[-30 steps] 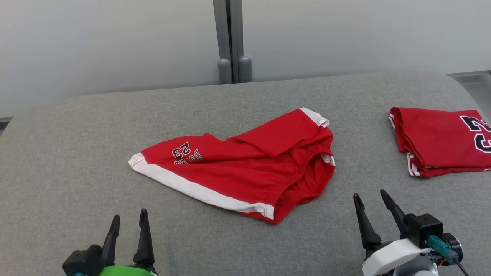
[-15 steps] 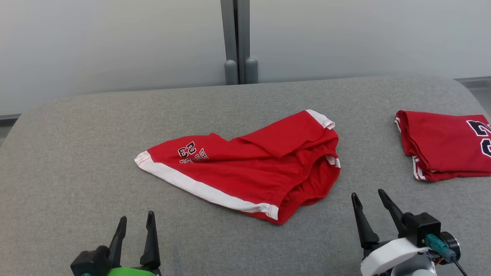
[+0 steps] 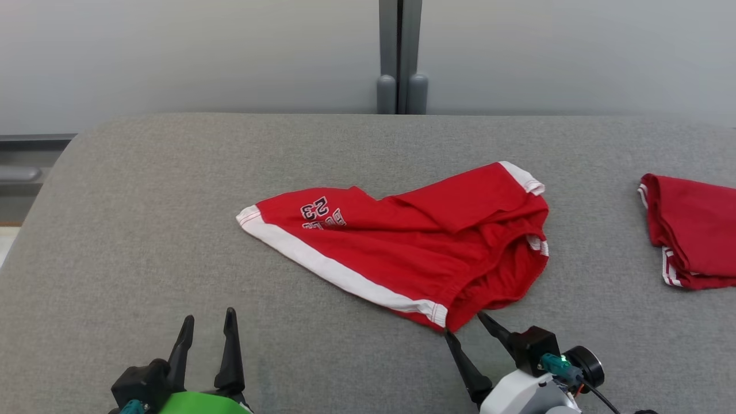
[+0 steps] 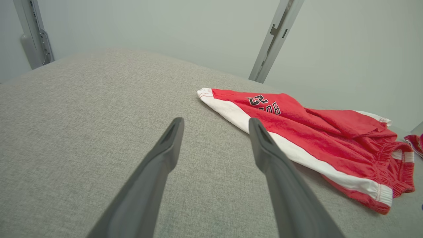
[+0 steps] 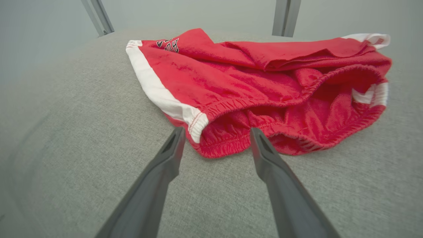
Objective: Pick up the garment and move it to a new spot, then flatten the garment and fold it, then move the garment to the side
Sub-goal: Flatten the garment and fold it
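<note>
The garment [image 3: 414,247], a pair of red shorts with white side stripes and a black "23" print, lies crumpled in the middle of the grey fabric surface [image 3: 144,230]. My right gripper [image 3: 464,325] is open, its fingertips right at the near corner of the waistband. In the right wrist view the right gripper [image 5: 217,131] straddles that waistband edge of the garment [image 5: 251,76], nothing pinched. My left gripper [image 3: 209,317] stands open at the lower left, well short of the garment. The left wrist view has the left gripper [image 4: 215,121] over bare fabric, with the garment [image 4: 314,138] ahead to the right.
A second red garment [image 3: 690,230], folded, lies at the right edge of the surface. A grey post [image 3: 401,57] stands against the pale wall behind. The surface's left edge drops off near a rail [image 3: 23,172].
The head camera has turned, shifting the whole picture to the right. My right gripper has moved left and forward to the garment's near waistband corner. The left gripper has hardly moved.
</note>
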Available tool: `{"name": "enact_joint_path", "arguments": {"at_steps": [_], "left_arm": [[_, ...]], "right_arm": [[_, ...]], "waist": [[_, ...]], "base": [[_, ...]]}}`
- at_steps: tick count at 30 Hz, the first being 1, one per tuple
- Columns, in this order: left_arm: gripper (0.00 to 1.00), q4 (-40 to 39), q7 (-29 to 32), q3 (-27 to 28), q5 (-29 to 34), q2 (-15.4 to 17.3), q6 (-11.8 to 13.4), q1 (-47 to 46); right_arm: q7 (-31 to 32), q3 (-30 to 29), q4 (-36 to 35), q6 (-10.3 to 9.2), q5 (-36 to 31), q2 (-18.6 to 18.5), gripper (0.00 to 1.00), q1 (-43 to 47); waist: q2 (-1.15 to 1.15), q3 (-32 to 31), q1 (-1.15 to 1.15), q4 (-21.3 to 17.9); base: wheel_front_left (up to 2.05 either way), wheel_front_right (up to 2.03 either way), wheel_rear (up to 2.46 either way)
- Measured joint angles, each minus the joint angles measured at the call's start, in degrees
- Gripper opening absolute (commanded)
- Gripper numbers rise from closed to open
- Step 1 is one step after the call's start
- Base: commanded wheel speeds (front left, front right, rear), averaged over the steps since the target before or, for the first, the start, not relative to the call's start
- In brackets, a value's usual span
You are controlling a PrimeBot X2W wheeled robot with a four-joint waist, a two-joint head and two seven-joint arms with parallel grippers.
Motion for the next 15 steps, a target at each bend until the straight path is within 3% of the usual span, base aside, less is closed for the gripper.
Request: {"name": "enact_joint_path", "arguments": {"at_steps": [14,15], "left_arm": [[1.00,-0.14,0.00,0.09,-0.27,0.00,0.30,-1.72],[1.00,-0.13,0.00,0.08,-0.27,0.00,0.35,-1.75]], "right_arm": [[0.00,4.52,10.42,0.00,4.74,-0.01,1.00,-8.90],[0.00,4.79,10.74,0.00,4.91,-0.01,0.84,-9.45]], "waist": [[0.00,3.94,0.00,6.08],[0.00,4.25,0.00,6.34]], "base": [[0.00,0.00,0.00],[0.00,0.00,0.00]]}}
